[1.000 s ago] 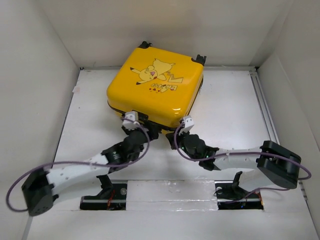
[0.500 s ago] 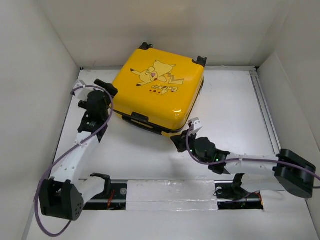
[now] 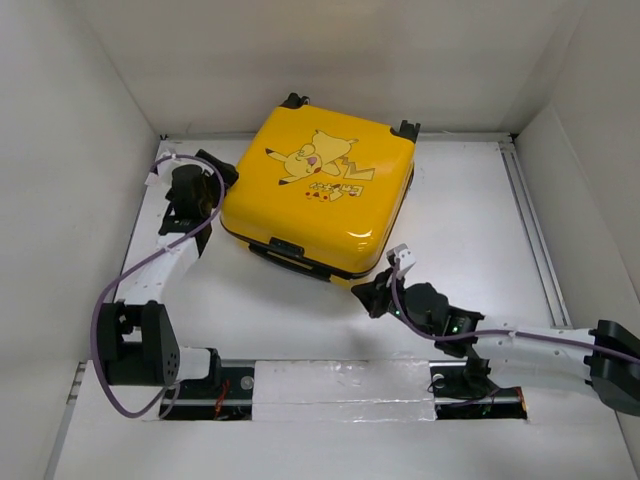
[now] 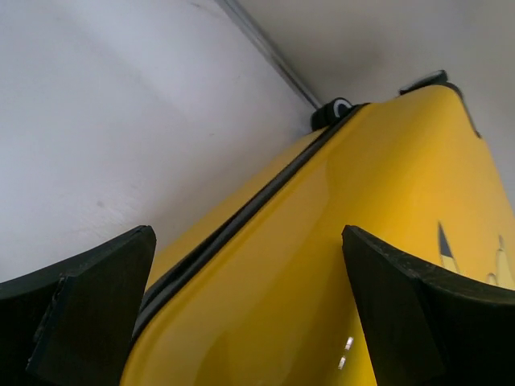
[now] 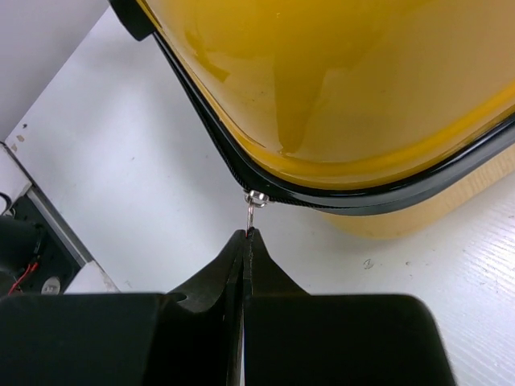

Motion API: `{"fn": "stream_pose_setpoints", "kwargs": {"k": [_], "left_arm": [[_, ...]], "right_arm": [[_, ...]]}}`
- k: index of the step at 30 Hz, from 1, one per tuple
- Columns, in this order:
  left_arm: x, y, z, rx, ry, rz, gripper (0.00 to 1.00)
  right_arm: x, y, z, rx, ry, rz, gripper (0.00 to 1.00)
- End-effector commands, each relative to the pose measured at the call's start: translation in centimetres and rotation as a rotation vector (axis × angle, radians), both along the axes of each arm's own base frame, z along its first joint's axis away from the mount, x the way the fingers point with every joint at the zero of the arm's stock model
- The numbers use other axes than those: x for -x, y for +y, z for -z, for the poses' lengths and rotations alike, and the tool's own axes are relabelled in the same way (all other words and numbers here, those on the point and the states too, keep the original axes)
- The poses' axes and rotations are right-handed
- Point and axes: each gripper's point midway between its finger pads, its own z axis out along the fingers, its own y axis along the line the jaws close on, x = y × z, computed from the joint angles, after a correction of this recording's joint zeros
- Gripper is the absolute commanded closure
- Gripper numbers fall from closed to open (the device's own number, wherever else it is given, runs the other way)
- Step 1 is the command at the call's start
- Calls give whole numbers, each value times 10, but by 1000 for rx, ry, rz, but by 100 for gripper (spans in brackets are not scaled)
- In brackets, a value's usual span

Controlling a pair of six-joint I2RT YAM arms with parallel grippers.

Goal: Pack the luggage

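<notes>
Centre frame, the closed luggage [image 3: 318,200]; at its left edge the left gripper [image 4: 248,241] gapes wide; lower centre, the right gripper [image 5: 247,237] pinches, seemingly, its silver zipper pull [image 5: 253,211]

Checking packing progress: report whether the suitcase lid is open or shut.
Shut: the suitcase shells meet along the black seam, no lining visible. Fully zipped: cannot tell.

Luggage [image 3: 315,200] on table [image 3: 470,230], mid-rear, L arm [image 3: 165,265] at its left, R arm [image 3: 520,345] front-right.
</notes>
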Motion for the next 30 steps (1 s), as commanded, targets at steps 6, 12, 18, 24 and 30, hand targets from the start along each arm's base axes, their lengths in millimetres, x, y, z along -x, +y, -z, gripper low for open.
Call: {"fn": "stream_pose_setpoints", "kwargs": {"k": [6, 12, 18, 24, 30], "left_arm": [[33, -93, 33, 125, -35, 346, 10], [60, -138, 52, 105, -17, 432, 10], [81, -155, 37, 133, -35, 553, 10], [112, -179, -3, 139, -78, 778, 10], [138, -185, -8, 189, -71, 855, 10]], "right_arm": [[29, 38, -4, -24, 55, -164, 100], [43, 100, -7, -18, 27, -254, 100], [50, 164, -31, -28, -45, -354, 100], [42, 214, -28, -12, -146, -423, 100], [23, 271, -42, -106, -255, -409, 100]]}}
